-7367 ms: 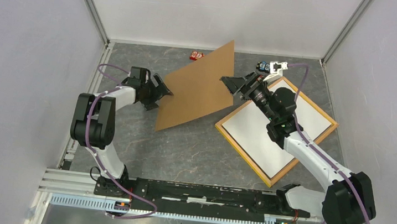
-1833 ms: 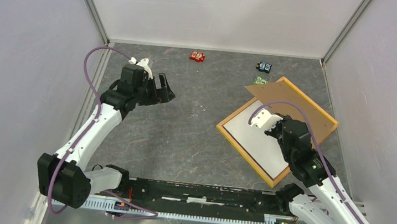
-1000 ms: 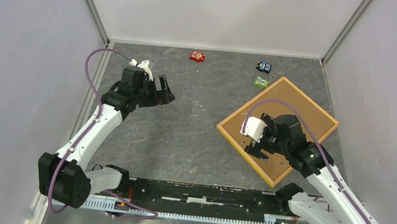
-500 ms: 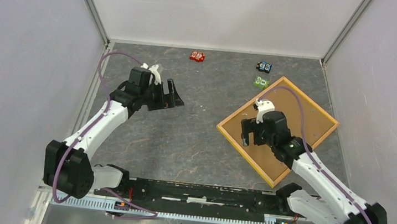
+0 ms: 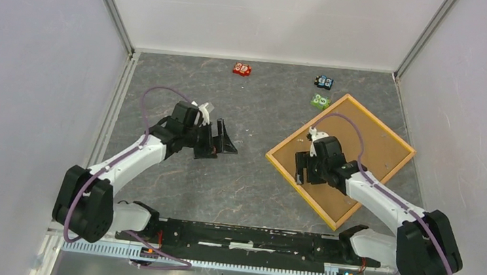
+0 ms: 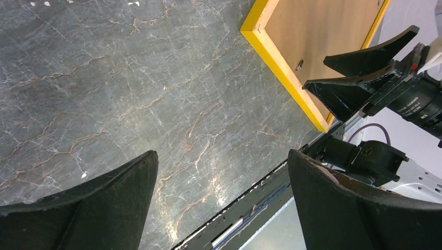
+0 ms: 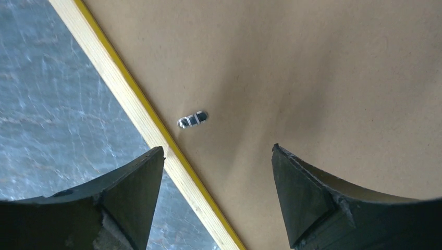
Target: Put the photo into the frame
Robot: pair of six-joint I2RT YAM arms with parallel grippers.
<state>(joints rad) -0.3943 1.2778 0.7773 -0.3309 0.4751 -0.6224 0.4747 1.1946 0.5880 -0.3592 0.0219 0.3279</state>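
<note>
Hovering wide open over the backing board (image 5: 363, 146) filling the frame (image 7: 147, 125) on the table (image 5: 251, 104), the right gripper (image 5: 301, 168) should press straight down by the metal tab (image 7: 192, 119) (photo hidden, presumably underneath; left gripper (image 6: 221, 156) spread too).

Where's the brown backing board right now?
Top view, right side: the backing board lies inside the frame, beneath the open right pincer, with the green toy beside its far corner.

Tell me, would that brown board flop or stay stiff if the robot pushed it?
Probably stiff: the brown board lies flat with no sag or curl. It looks thin, so likely light. It should hardly slide, since the frame rail hems its edge and a little metal tab sits at that edge.
</note>
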